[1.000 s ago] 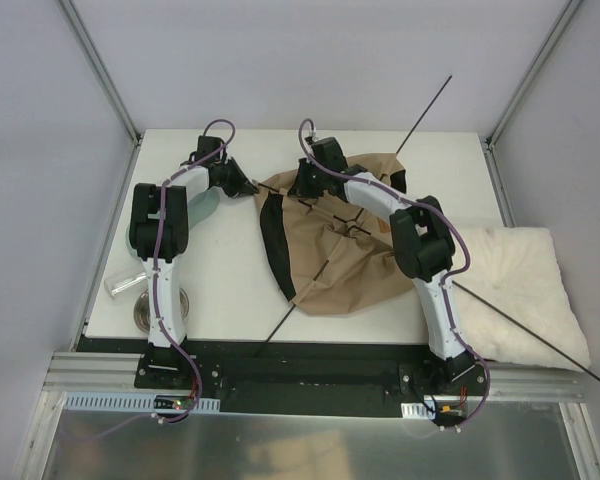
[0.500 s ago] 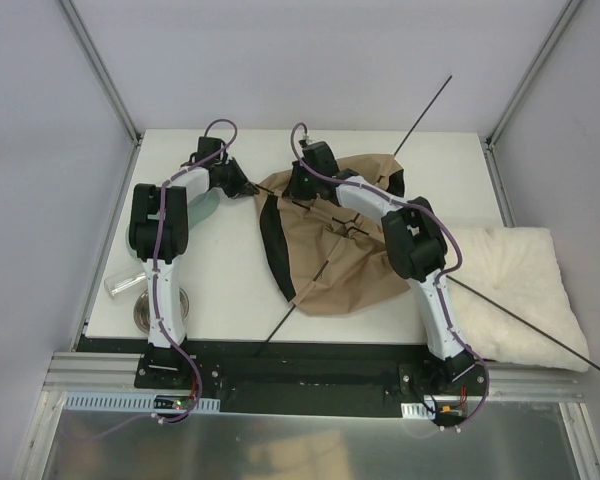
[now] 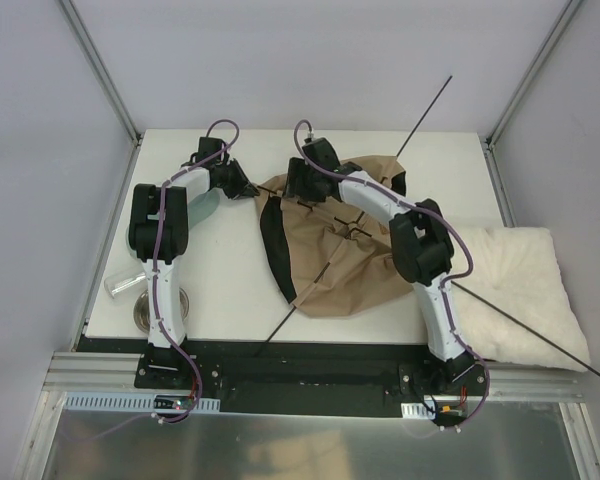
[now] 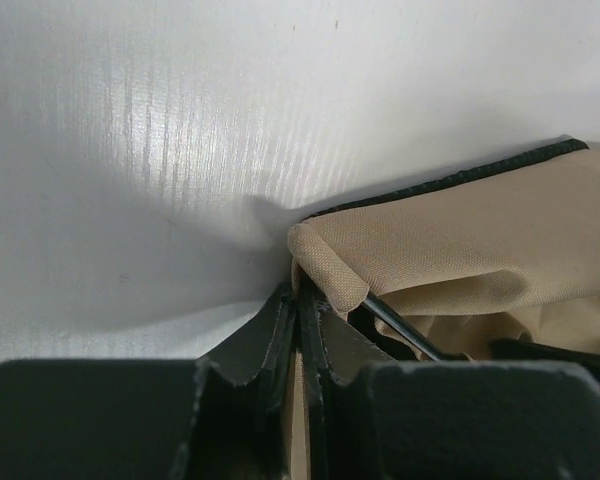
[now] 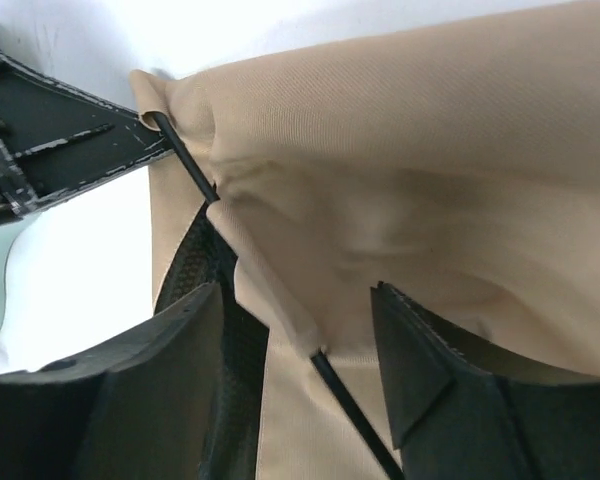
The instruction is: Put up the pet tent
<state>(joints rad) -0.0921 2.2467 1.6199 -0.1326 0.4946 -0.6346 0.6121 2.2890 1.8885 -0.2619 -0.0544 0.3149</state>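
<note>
Quick update from where I was standing: the tent (image 3: 330, 250) was flat and crumpled in the middle of the counter (image 3: 220, 280), nowhere near standing. The big change in the last second was the right hand (image 5: 298, 300) letting go. It had been clamped shut up near the tent's far left corner, and now its jaws stood wide apart. The thin black pole (image 5: 185, 160) and a fold of tan cloth sat loose between them, not squeezed by anything as far as I could tell. The left hand (image 4: 300, 300) hadn't budged. It was closed tight, pinching that tan corner right where the pole ran into it. My guess is the right one had finished feeding the pole toward the corner and was freeing itself for a new grip while the left anchored things. The cloth hadn't risen at all, so loads left to do. The cushion (image 3: 520, 280) sat off to the right with the other end of the same pole (image 3: 525, 332) lying across it.
</note>
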